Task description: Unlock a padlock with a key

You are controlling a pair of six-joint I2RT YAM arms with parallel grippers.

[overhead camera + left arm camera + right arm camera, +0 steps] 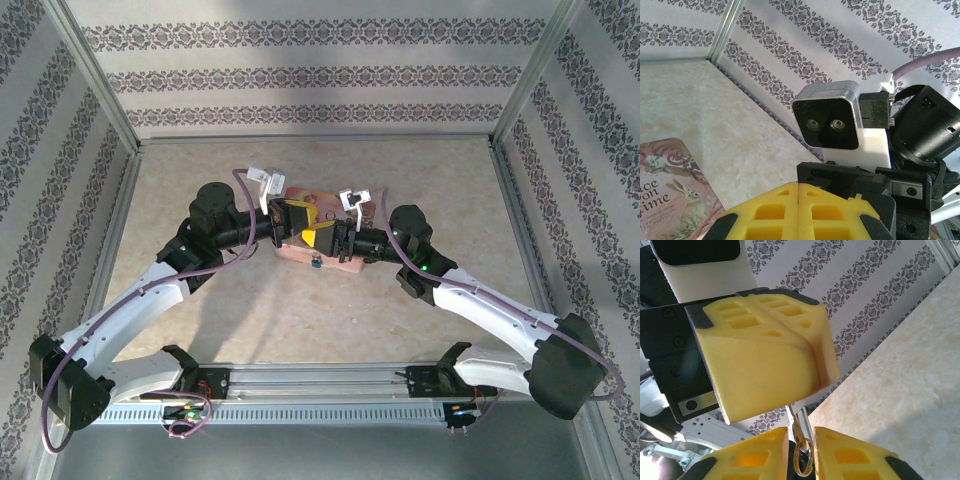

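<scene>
My two grippers meet tip to tip over a flat pink box [300,250] in the middle of the table. The left gripper [308,238] [799,187] is shut, its yellow fingers [765,355] pressed together with nothing showing at the tips. The right gripper [343,240] [801,450] has its jaws a narrow gap apart. The key [798,435] and its metal ring [803,459] stand in that gap, and the blade rises toward the underside of the left fingers. A tiny blue and silvery padlock [316,262] sits at the box's near edge, just below both grippers.
The pink illustrated box [670,190] lies on a beige marbled table [300,330]. Patterned walls with metal corner posts [95,75] close the sides and back. A metal rail [320,385] carries both arm bases along the near edge.
</scene>
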